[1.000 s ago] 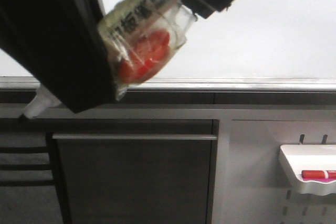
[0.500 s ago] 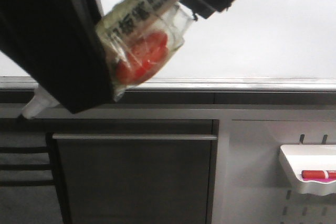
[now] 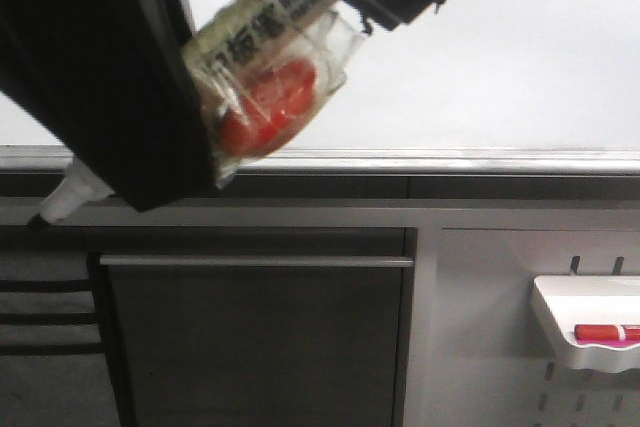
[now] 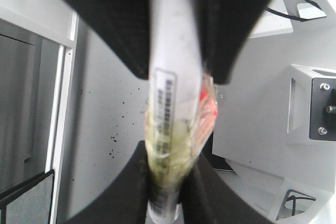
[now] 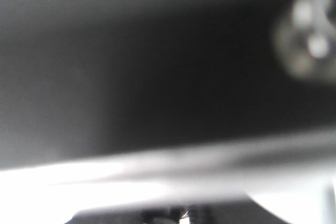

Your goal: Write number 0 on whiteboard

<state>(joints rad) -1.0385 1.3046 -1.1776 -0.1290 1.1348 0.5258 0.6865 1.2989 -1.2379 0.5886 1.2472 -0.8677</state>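
Note:
The whiteboard (image 3: 490,67) fills the upper front view, with its grey metal edge strip (image 3: 450,160) below. No number 0 shows on the visible part of the board. My left gripper (image 3: 268,59) is shut on a white whiteboard marker (image 3: 275,7) wrapped in clear plastic with a red patch. The marker slants down to the left, its tip (image 3: 55,209) below the board's edge. In the left wrist view the marker (image 4: 173,93) runs between the black fingers (image 4: 113,30). My right gripper (image 5: 184,214) is only a dark blur.
A small white tray (image 3: 560,322) with a red marker (image 3: 607,332) hangs at the lower right. A dark cabinet panel (image 3: 250,347) sits below the board. The left arm's black body (image 3: 90,77) covers the board's left part.
The left gripper and the marker have drifted slightly up and to the left. The right side of the scene is unchanged.

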